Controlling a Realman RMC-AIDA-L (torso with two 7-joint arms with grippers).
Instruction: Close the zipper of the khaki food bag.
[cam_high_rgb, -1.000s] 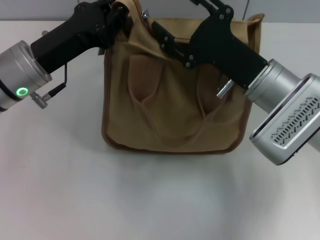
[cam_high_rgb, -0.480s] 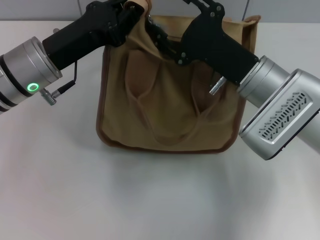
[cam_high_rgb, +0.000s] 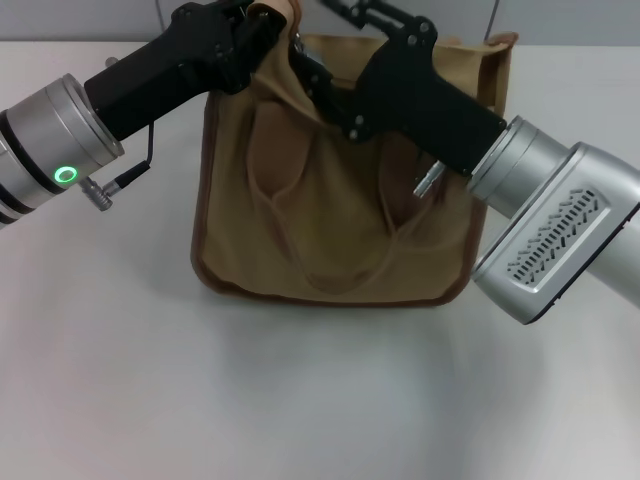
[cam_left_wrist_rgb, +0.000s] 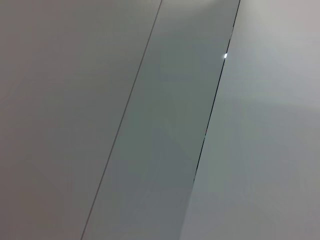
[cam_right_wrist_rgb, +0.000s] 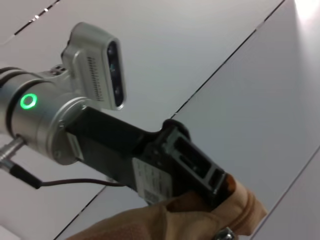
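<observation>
The khaki food bag (cam_high_rgb: 335, 190) is standing on the white table (cam_high_rgb: 300, 400) at the far middle. The left gripper (cam_high_rgb: 262, 22) is pinching the bag's top far-left corner, fabric bunching between its fingers, as the right wrist view shows. The right gripper (cam_high_rgb: 335, 12) is reaching over the bag's top edge by the zipper (cam_high_rgb: 293, 33); its fingers are partly open

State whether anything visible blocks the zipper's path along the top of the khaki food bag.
The grippers do. The left gripper pinches one top corner of the khaki food bag; the right gripper reaches its top edge. The zipper line itself is hidden.
</observation>
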